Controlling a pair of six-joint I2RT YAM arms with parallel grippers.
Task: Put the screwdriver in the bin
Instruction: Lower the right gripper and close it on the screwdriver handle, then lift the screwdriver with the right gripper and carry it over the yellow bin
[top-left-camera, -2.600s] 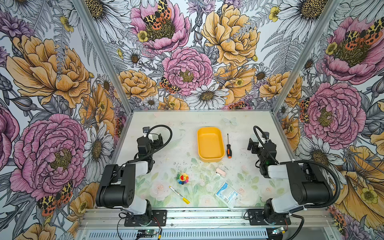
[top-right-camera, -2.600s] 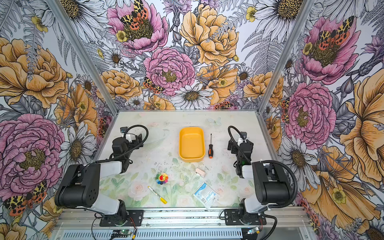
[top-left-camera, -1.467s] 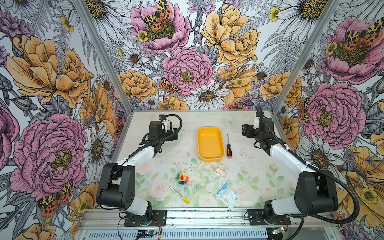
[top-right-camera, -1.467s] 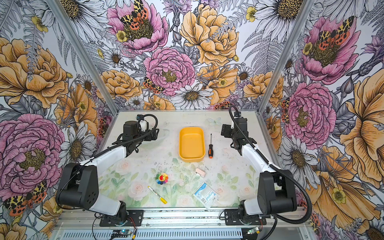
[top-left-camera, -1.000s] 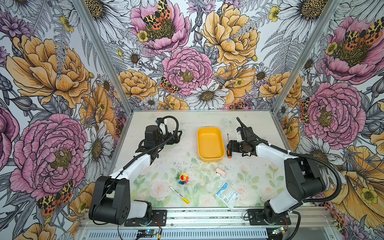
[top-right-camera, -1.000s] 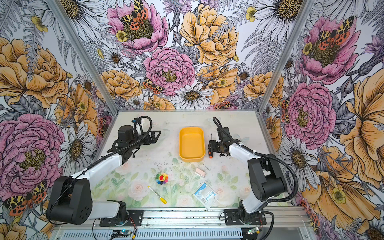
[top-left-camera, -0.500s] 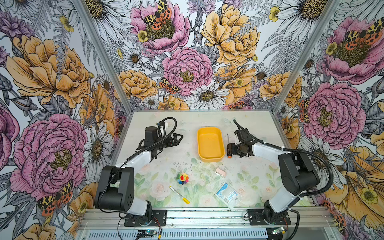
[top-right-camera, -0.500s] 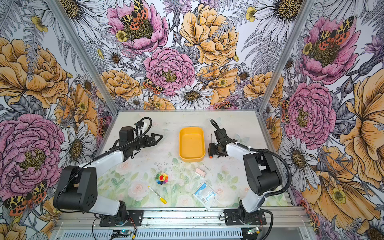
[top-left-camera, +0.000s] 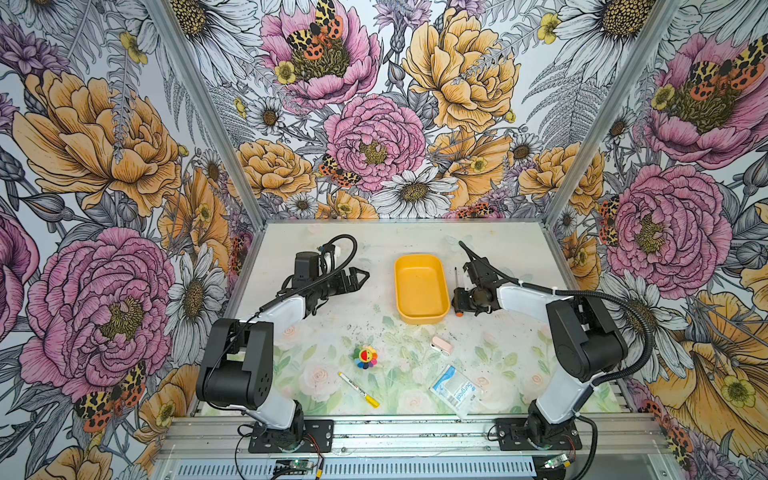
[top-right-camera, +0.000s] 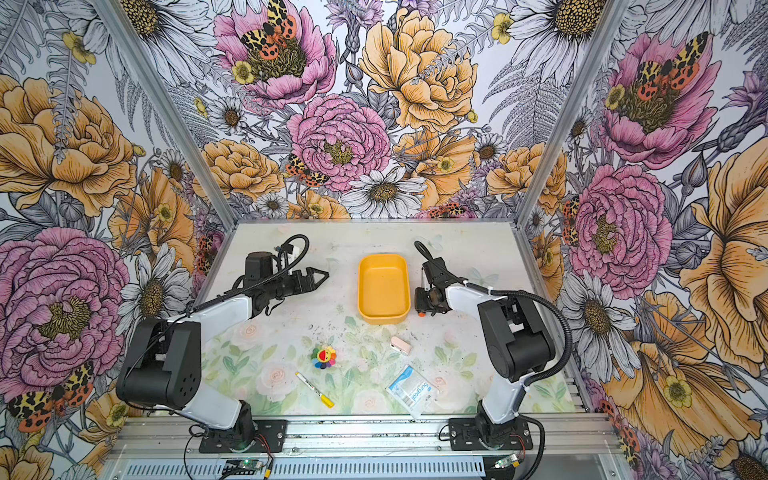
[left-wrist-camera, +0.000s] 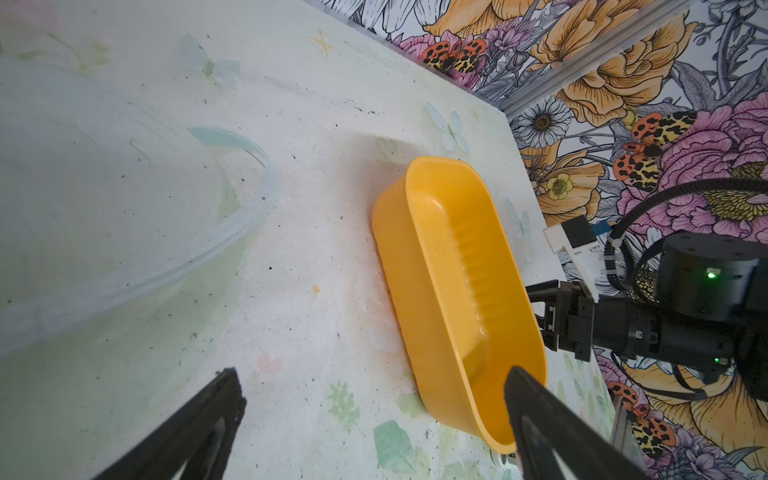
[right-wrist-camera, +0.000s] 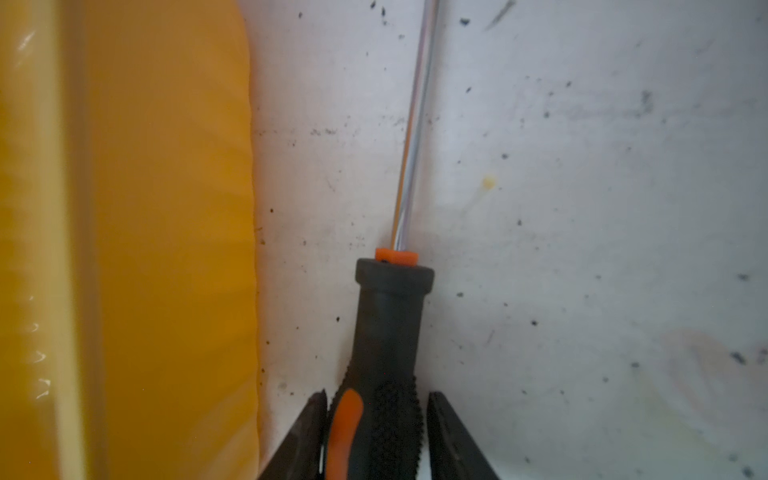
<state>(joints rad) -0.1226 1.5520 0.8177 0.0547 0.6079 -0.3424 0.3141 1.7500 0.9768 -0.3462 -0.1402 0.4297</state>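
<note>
The screwdriver (top-left-camera: 456, 277) (top-right-camera: 423, 277) lies flat on the table just right of the bin (top-left-camera: 422, 320) (top-right-camera: 382, 318), shaft pointing to the back wall. My right gripper (top-left-camera: 459, 300) (top-right-camera: 422, 302) is low over its black handle. In the right wrist view the handle (right-wrist-camera: 388, 332) fills the narrow space between the jaws of the right gripper (right-wrist-camera: 376, 399), which are shut on it, with the bin's yellow wall (right-wrist-camera: 166, 208) alongside. My left gripper (top-left-camera: 365, 276) (left-wrist-camera: 372, 386) hovers open and empty left of the bin (left-wrist-camera: 399, 257).
Nearer the front edge lie a white marker with a yellow cap (top-left-camera: 358, 389), a small rainbow flower toy (top-left-camera: 365, 356), a pink block (top-left-camera: 441, 344) and a blue-white surgical packet (top-left-camera: 456, 390). Flowered walls close in the table on three sides.
My right gripper has come down onto the screwdriver and its jaws have narrowed round the handle. The left gripper has shifted a little towards the bin. The screwdriver and bin have not moved.
</note>
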